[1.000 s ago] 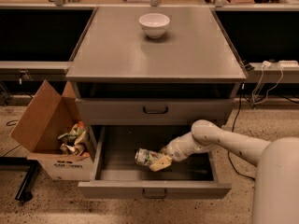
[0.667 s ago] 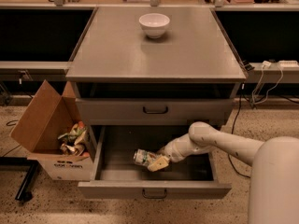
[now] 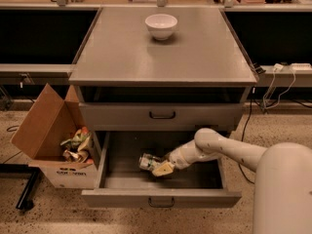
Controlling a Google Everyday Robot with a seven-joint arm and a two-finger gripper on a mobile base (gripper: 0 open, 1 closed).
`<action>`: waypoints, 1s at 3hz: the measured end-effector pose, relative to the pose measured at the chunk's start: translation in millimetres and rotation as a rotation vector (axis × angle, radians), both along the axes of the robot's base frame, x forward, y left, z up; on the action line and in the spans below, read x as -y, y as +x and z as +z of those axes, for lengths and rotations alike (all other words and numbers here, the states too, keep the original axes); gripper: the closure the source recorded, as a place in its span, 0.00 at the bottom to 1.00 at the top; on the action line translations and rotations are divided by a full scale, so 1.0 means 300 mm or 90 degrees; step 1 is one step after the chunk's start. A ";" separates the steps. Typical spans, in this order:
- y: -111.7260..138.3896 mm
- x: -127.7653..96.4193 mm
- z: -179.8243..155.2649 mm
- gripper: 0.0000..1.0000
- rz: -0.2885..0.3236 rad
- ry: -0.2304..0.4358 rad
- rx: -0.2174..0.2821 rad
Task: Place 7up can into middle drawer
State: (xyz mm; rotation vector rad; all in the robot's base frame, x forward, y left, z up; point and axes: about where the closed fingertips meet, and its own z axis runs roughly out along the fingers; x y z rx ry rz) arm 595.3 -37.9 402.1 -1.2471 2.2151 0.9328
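The middle drawer is pulled out wide at the bottom of the grey cabinet. My gripper reaches into it from the right, low over the drawer floor. It is opening at the 7up can, a small green and white can lying on its side left of the drawer's middle. The can is at or just above the drawer floor; I cannot tell if it touches. My white arm crosses the drawer's right side.
A white bowl stands on the cabinet top. The upper drawer front is shut. An open cardboard box with scraps stands left of the cabinet. Cables hang at the right. A black stand foot lies at the far left.
My gripper has moved a little to the left inside the drawer, and the can has moved with it.
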 end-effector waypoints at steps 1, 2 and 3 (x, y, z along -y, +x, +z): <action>0.007 -0.004 -0.005 0.00 -0.003 0.005 -0.002; 0.007 -0.004 -0.005 0.00 -0.003 0.005 -0.002; -0.007 0.050 0.081 0.00 0.019 0.056 0.013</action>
